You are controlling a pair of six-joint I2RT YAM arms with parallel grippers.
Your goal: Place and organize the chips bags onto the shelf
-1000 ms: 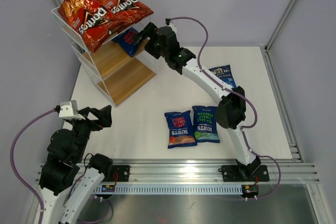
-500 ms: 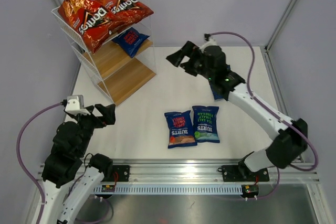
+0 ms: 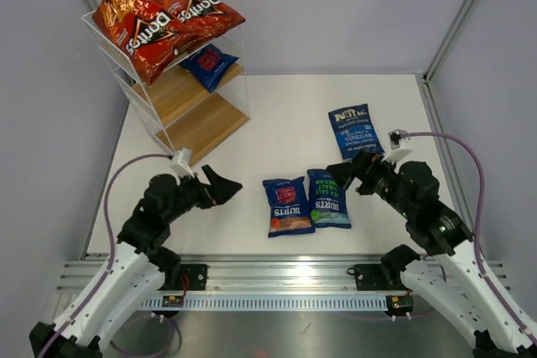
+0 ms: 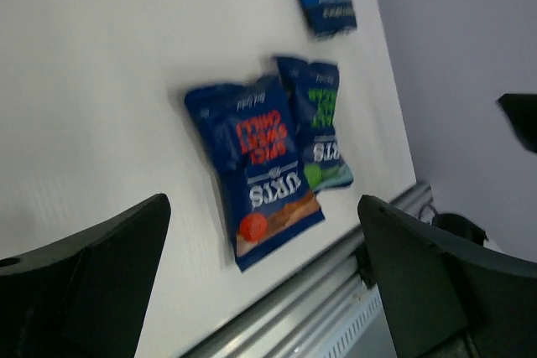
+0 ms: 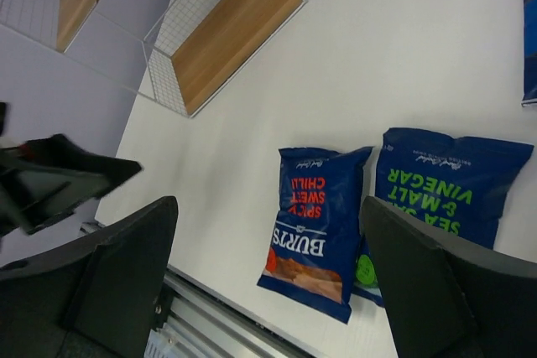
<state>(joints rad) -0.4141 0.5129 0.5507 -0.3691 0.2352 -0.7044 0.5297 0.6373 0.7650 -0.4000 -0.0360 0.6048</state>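
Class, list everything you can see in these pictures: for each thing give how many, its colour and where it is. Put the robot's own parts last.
Doritos bags: two, red, on the shelf's top tier.
Burts bags: three, dark blue; one on the shelf's middle board, two side by side on the table near the front.
Kettle bag: one, dark blue, flat on the table behind the front pair, towards the right.
shelf: one, white wire with wooden boards, far left corner of the table.
table: one, white.
rail: one, silver, along the near edge.
left gripper: one, black, open, left of the front pair.
right gripper: one, black, open, right of the front pair.
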